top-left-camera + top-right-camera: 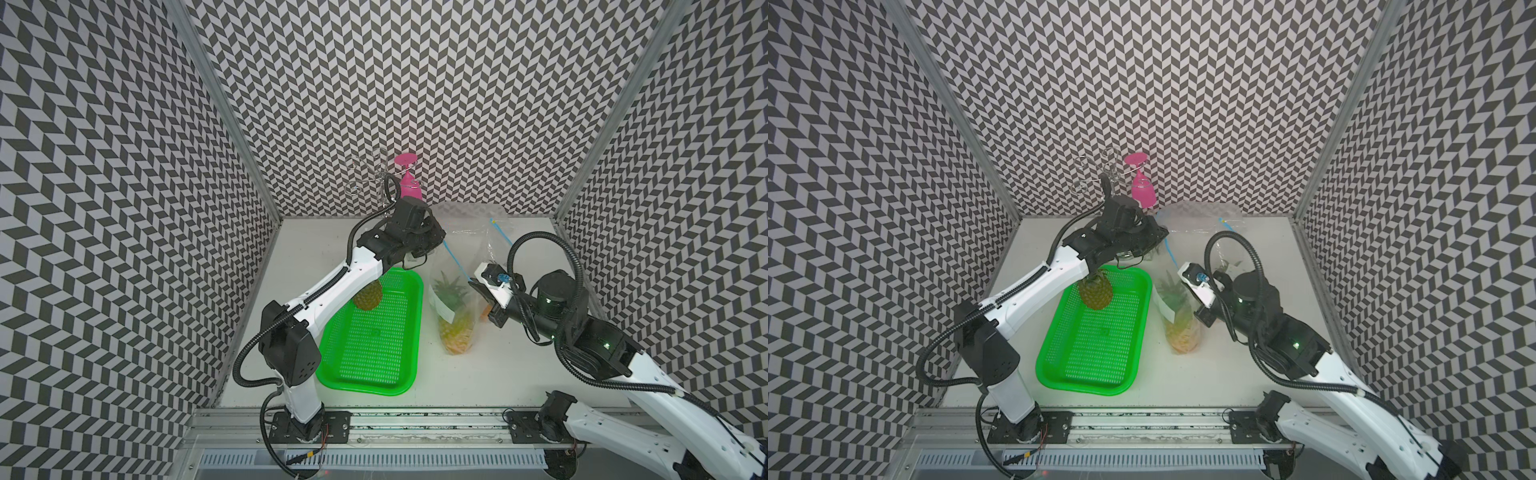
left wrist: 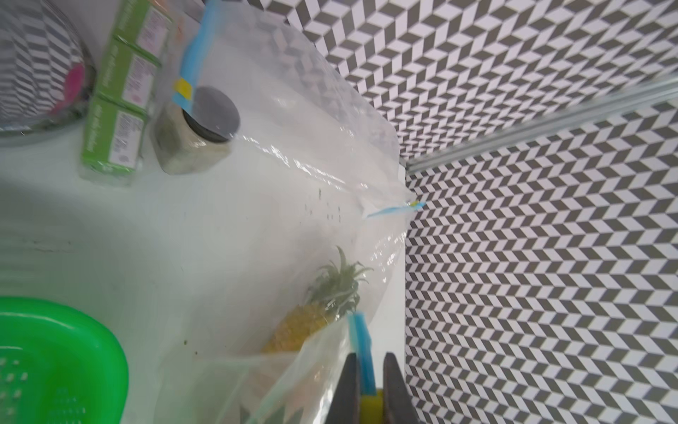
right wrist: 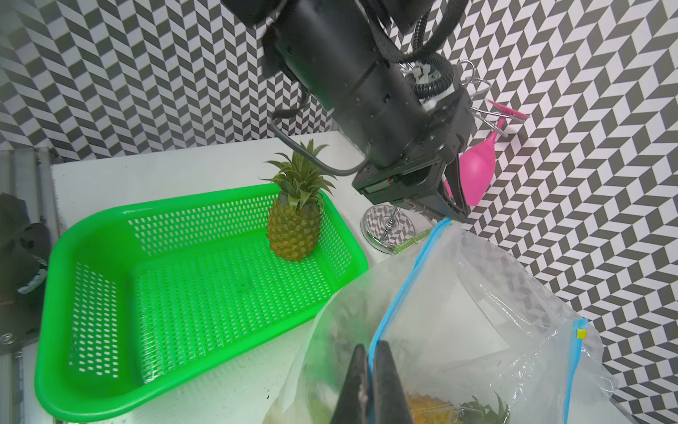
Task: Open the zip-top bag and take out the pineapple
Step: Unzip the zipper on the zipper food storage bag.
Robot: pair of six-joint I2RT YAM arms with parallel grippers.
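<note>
Looking across my table from 9 o'clock, I find the bright green perforated plastic basket [image 1: 374, 353], with a brown-gold pineapple [image 1: 368, 301] standing upright in its 11 o'clock corner. Just past that corner my left gripper [image 2: 370, 374] is pinched narrow on the blue zip strip [image 2: 361, 341] of the clear plastic zip-top bag [image 1: 465, 249], at the bag's 11 o'clock corner. The left wrist view shows a green carton [image 2: 117, 110] and a glass jar with a dark grey lid [image 2: 194, 147] lying on the table by the bag's far edge. At 12 o'clock, against the back wall, a pink wine glass [image 1: 409, 183] hangs upside down from a wire rack [image 1: 365, 174].

The bag sits just beside the basket, at its 3 o'clock, mouth toward 12 and bottom toward 6. The yellow-green pineapple [image 1: 455, 328] is inside it, low at the 6 o'clock end, leafy crown pointing to 12. At the bag's 3 o'clock side my right gripper [image 3: 371, 352] is clamped tight on the same blue strip, and the mouth looks parted between my two grips.
</note>
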